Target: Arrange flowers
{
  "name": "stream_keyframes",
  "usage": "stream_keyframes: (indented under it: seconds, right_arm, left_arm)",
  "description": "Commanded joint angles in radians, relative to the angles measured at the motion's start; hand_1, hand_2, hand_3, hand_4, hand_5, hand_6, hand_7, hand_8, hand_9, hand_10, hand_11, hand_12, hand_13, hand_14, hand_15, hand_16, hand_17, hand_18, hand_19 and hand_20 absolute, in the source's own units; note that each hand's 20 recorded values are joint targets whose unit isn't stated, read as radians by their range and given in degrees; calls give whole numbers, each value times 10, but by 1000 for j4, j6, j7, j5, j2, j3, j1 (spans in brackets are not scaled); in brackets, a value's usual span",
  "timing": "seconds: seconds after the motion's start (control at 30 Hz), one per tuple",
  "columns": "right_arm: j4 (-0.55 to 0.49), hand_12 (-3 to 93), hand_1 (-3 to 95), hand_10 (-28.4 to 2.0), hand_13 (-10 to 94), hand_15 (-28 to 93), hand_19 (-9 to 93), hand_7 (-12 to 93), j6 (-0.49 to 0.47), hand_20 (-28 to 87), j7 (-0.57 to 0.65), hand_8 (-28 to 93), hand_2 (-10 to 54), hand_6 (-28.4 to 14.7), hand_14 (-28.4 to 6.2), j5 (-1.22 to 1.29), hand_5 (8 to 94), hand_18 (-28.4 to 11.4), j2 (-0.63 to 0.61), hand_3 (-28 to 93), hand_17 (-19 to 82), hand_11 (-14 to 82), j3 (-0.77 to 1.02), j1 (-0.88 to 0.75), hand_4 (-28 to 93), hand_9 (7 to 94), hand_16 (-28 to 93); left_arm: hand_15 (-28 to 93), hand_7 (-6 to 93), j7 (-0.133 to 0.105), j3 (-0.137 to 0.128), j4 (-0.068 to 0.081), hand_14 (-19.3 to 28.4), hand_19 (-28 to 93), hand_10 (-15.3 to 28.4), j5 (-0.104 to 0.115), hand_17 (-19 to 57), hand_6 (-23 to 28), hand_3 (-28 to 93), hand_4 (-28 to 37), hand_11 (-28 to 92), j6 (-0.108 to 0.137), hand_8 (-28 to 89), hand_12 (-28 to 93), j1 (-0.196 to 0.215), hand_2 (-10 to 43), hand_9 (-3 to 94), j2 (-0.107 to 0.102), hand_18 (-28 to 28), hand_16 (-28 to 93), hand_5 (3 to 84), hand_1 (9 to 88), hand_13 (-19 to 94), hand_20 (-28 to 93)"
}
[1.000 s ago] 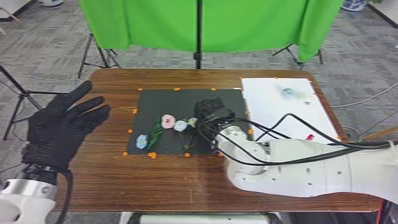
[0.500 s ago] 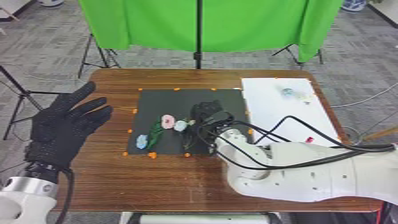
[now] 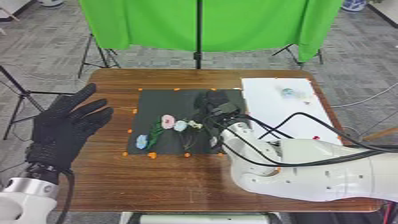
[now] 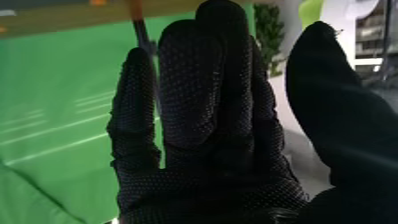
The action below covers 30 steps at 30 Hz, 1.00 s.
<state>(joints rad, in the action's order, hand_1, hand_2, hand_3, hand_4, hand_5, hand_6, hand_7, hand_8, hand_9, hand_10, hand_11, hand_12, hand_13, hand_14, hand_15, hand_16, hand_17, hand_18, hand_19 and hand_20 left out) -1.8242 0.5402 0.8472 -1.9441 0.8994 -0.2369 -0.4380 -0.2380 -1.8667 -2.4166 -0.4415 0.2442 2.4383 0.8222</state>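
Note:
In the head view my right hand is over the right part of the black sheet, beside the flowers. A light blue flower, a pink flower, a pale blue flower and a small whitish flower lie on the sheet, left of that hand. In the right wrist view the right hand has straight fingers, thumb apart, and holds nothing. My left hand is raised at the table's left side, fingers straight.
A white sheet on the right of the brown table holds a light blue flower and a small red piece. Orange marks edge the black sheet. A green curtain hangs behind the table.
My right hand has shifted slightly to the right over the black sheet, and the whitish flower beside it is more exposed. The left hand has hardly moved.

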Motion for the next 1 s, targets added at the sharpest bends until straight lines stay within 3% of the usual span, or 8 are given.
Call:
stream_keyframes:
  seconds: [0.03,0.27,0.57,0.77,0.87,1.0]
  right_arm:
    - [-41,160,371,-96,759,638,796,160,28,192,23,-132,-95,15,-51,16,645,-180,-177,798,260,259,128,13,-283,806,167]
    - [57,146,357,-124,753,633,806,134,-9,178,110,-125,-95,-16,-71,71,536,-201,-333,792,289,239,144,60,-283,754,153]
    - [241,149,343,-135,785,642,834,102,-264,156,125,-108,-95,-38,-70,239,410,-212,-385,760,319,256,234,44,-283,780,159]
    - [346,152,343,-144,740,675,831,108,-436,129,55,-107,-95,14,-77,301,320,-207,-367,760,291,270,256,32,-283,727,163]
    - [355,149,336,-143,733,686,832,121,-482,121,45,-113,-95,26,-79,310,295,-208,-364,766,284,282,258,28,-283,719,155]
    - [372,147,331,-146,725,690,825,123,-529,113,48,-115,-95,35,-83,333,272,-209,-360,760,276,281,292,-4,-283,706,150]
  left_arm:
    - [516,148,-17,5,-9,279,589,204,2,-87,84,765,-282,283,17,-102,104,30,78,295,9,258,-103,332,212,222,156]
    - [515,148,-24,10,-8,280,589,204,4,-87,84,766,-283,283,21,-102,104,27,78,295,7,258,-104,332,213,221,156]
    - [516,148,-54,15,-9,280,590,204,12,-87,84,766,-283,283,28,-102,105,30,79,295,-5,258,-104,332,212,222,156]
    - [516,147,-60,23,-4,279,590,204,10,-87,84,765,-283,283,22,-102,105,10,79,295,-16,257,-103,332,213,222,156]
    - [516,148,-73,29,-4,279,590,203,15,-87,84,766,-283,283,24,-101,105,11,79,294,-21,258,-103,332,213,222,155]
    - [516,148,-65,33,-3,279,590,204,12,-87,84,766,-283,283,17,-101,104,5,79,294,-16,258,-103,332,213,222,155]
